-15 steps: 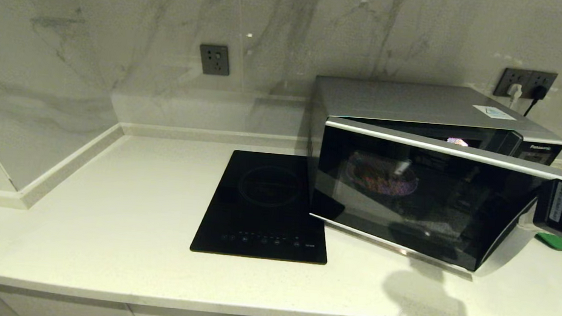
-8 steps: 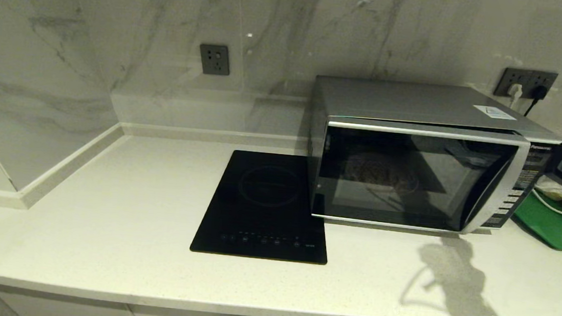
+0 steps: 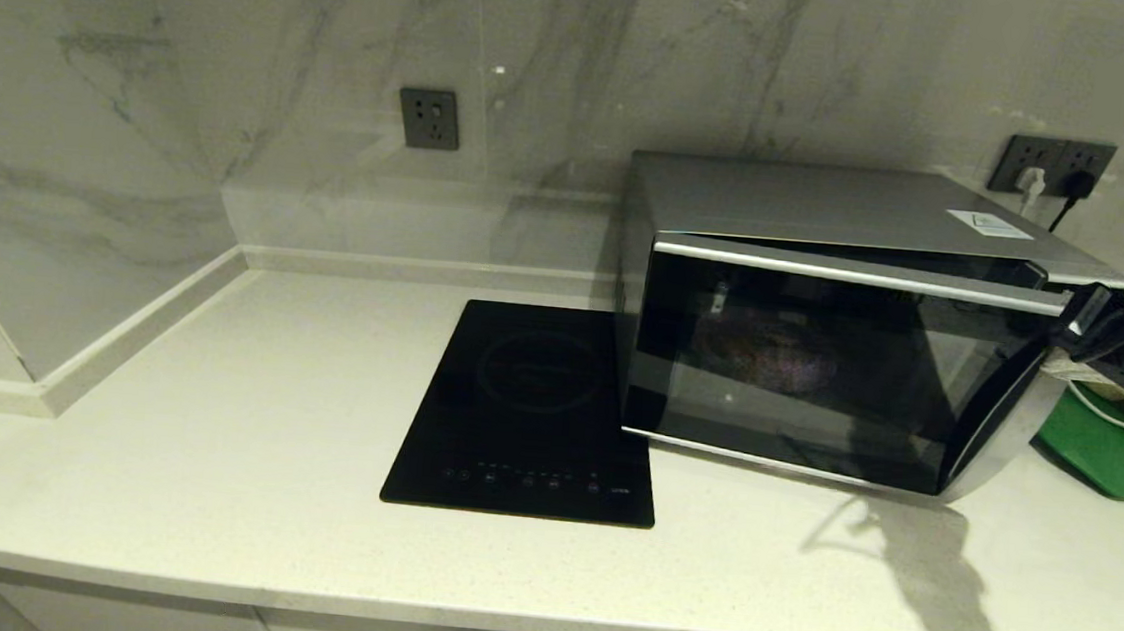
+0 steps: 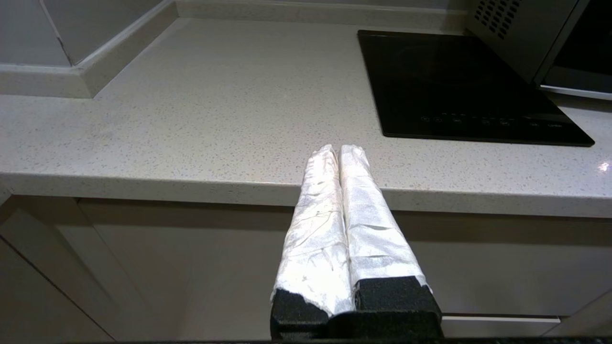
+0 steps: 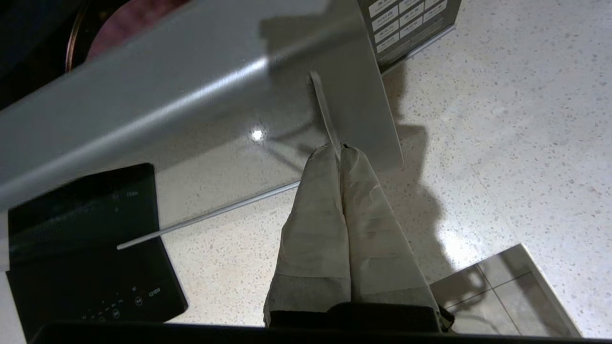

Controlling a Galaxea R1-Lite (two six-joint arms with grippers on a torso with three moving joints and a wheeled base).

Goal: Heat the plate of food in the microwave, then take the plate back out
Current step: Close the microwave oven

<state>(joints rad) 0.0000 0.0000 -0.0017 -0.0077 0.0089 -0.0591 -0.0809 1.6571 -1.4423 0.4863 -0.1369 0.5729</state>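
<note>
The silver microwave (image 3: 831, 208) stands at the right of the counter, its dark glass door (image 3: 798, 369) swung a little ajar at the right side. Through the glass the purple plate of food (image 3: 769, 357) shows dimly on the turntable; a piece of the plate (image 5: 129, 24) also shows over the door's top in the right wrist view. My right gripper (image 3: 1073, 318) is at the door's free right edge, fingers shut, tips (image 5: 338, 149) against that edge, beside the keypad (image 5: 406, 24). My left gripper (image 4: 338, 150) is shut and empty, held low before the counter's front edge.
A flat black induction cooktop (image 3: 530, 408) lies just left of the microwave, under the door's hinge side. A green mat (image 3: 1108, 454) with a white cable lies right of the microwave. The marble wall carries sockets (image 3: 1055, 164).
The door stood open a second ago, was shut half a second ago, and now hangs ajar again. My right gripper moved from beside the keypad to the door's free edge.
</note>
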